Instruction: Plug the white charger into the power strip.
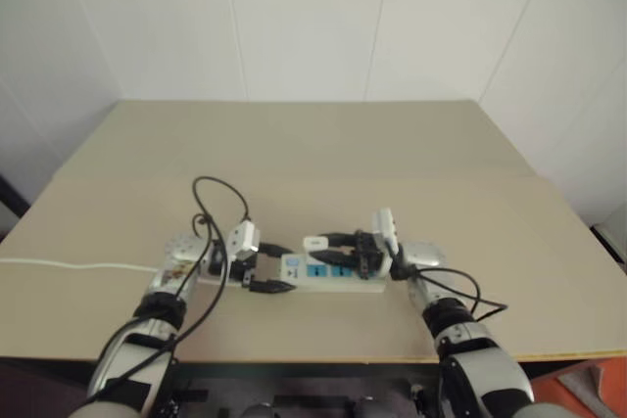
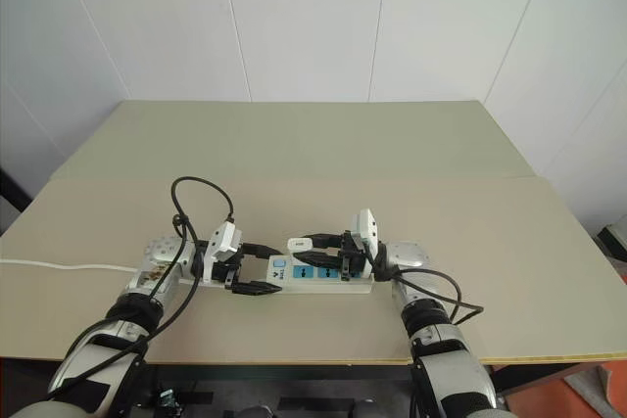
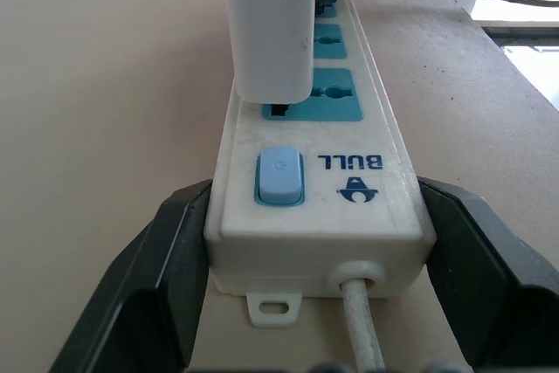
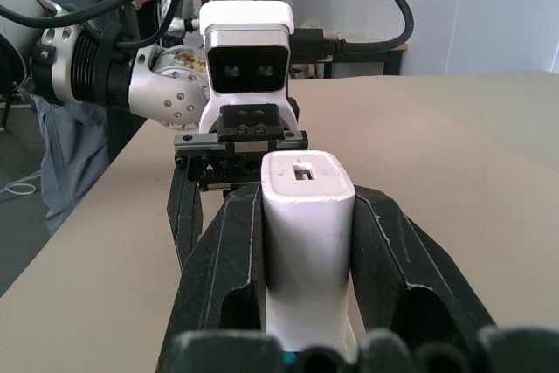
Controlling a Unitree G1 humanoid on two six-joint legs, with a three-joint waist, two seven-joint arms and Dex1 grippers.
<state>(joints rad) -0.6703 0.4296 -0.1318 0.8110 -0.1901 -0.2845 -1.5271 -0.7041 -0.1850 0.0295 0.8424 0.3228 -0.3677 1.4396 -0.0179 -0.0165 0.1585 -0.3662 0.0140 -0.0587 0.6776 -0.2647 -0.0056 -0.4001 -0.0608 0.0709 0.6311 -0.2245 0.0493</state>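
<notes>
A long white plastic power strip [image 2: 318,274] with blue sockets lies flat on the beige worktop [image 2: 313,154], near the front edge. The left pincer [image 2: 257,268] has its two black fingers closed on the switch end of the strip, one on each long side. A thin white cord [image 1: 69,265] runs from that end off to the left. The right pincer [image 4: 307,242] is closed on the small white boxy charger [image 4: 307,233]. The charger stands upright over the first blue socket next to the blue switch [image 3: 279,176]. I cannot tell if its prongs are all the way in.
</notes>
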